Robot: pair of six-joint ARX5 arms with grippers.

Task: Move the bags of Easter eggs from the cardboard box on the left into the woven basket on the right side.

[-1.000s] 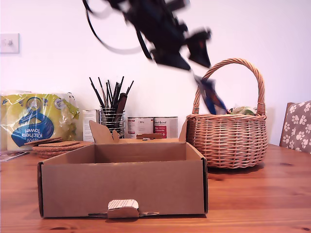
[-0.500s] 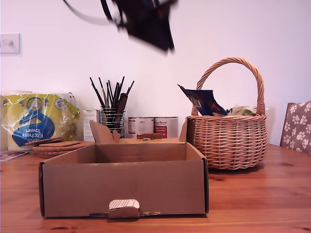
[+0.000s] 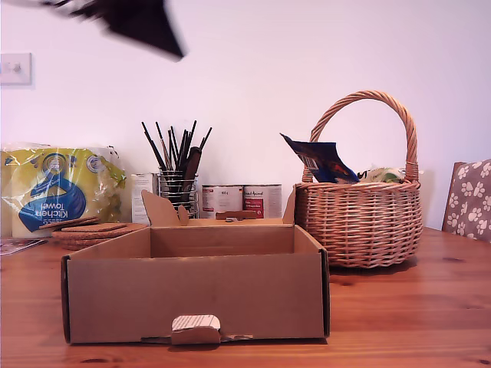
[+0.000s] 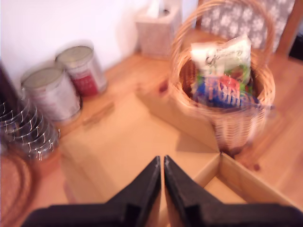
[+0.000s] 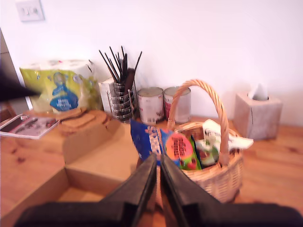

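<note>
While both claws stay closed, empty, the Terry's bag remains in the basket.

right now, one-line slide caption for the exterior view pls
Both egg bags, the dark blue bag leaning out, sit in the woven basket beside the cardboard box.

Blurred arm, cut off above.

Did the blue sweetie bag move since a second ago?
Yes. The blue bag went from dangling beside the basket handle to resting on the basket rim.
</note>
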